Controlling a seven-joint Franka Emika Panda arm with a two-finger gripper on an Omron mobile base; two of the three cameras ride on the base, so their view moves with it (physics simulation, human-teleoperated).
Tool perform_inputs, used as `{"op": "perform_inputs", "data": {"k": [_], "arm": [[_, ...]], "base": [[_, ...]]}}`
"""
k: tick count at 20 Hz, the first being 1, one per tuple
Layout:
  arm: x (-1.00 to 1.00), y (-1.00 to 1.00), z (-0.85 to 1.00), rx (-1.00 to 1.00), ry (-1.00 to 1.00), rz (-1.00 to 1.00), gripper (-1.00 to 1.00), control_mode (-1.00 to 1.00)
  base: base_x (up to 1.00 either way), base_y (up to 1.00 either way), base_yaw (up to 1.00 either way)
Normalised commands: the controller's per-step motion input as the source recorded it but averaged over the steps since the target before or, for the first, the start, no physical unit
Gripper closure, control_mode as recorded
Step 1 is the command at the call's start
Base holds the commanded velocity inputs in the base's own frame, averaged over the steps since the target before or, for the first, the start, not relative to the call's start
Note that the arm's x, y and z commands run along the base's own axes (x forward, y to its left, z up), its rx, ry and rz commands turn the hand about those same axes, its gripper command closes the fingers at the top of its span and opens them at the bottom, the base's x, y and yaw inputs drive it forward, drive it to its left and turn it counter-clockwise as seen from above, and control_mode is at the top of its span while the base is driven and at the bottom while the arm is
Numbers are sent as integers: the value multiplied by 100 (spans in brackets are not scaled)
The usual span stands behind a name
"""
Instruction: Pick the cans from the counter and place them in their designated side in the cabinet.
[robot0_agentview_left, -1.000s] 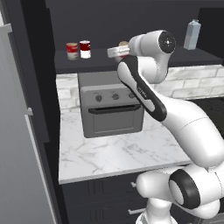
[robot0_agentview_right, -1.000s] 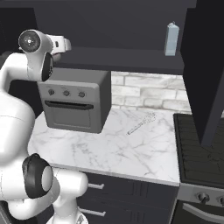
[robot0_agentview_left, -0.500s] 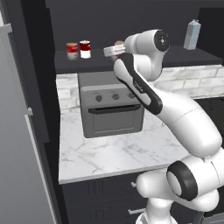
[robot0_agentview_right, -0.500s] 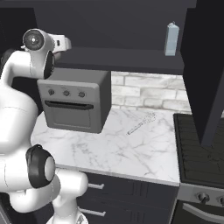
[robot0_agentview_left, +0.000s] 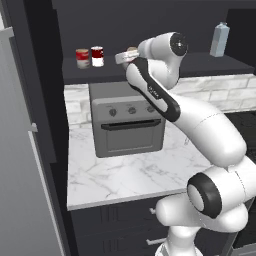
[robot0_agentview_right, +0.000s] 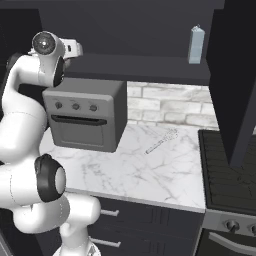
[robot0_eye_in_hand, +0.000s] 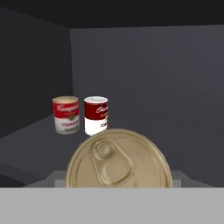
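The dark cabinet (robot0_agentview_left: 150, 70) spans the wall above the marble counter (robot0_agentview_left: 130, 172) and grey toaster oven (robot0_agentview_left: 127, 120). The gripper (robot0_agentview_left: 125, 56), raised to shelf level, grips a gold-lidded can (robot0_eye_in_hand: 119, 159). Two soup cans (robot0_eye_in_hand: 81, 114) stand side by side, just apart, at the shelf's left end.

Three cans (robot0_eye_in_hand: 118, 159) (robot0_eye_in_hand: 65, 114) (robot0_eye_in_hand: 96, 115), one carton (robot0_agentview_left: 219, 39), one toaster oven (robot0_agentview_left: 127, 117)

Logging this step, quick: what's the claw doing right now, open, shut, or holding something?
Claw: shut on a can, held up at the cabinet shelf, near the two cans already standing there.
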Motion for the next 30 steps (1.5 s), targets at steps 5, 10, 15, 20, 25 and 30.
{"op": "perform_inputs", "data": {"k": [5, 10, 15, 20, 25, 30], "arm": [[25, 6, -3, -1, 4, 1, 100, -100], [22, 5, -5, -1, 3, 2, 100, -100], [20, 3, -11, -2, 2, 2, 100, -100], [19, 4, -11, -2, 2, 2, 100, -100], [21, 5, -8, -2, 1, 2, 100, -100], [22, 6, -6, -2, 0, 2, 100, -100]], "base": [[0, 0, 0], [0, 0, 0], [0, 0, 0], [0, 0, 0], [0, 0, 0], [0, 0, 0]]}}
